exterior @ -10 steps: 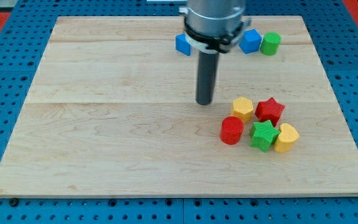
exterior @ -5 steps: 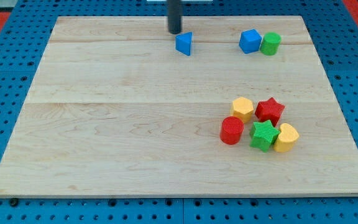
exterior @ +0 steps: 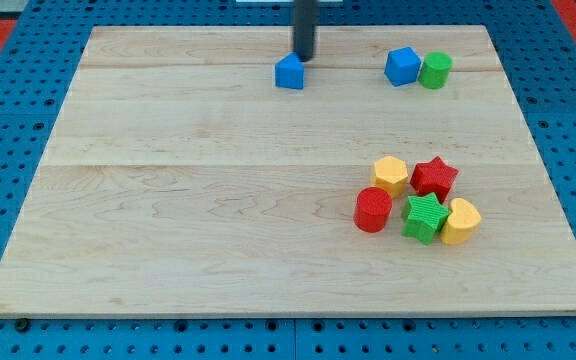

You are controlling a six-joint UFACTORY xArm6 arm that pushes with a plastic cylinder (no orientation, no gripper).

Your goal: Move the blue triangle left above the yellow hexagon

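The blue triangle (exterior: 289,72) lies near the view's top, left of centre-right. My tip (exterior: 304,57) stands just above and right of it, touching or nearly touching its upper right corner. The yellow hexagon (exterior: 390,175) sits lower on the view's right, at the top left of a cluster of blocks. The triangle is far above it and to its left.
A blue cube (exterior: 402,66) and a green cylinder (exterior: 435,70) sit side by side at the top right. Beside the hexagon are a red star (exterior: 434,177), a red cylinder (exterior: 373,210), a green star (exterior: 425,217) and a yellow heart (exterior: 460,221).
The rod has moved from the board's middle to the top edge, then right across the triangle's top. The blue triangle has shifted slightly left and turned.
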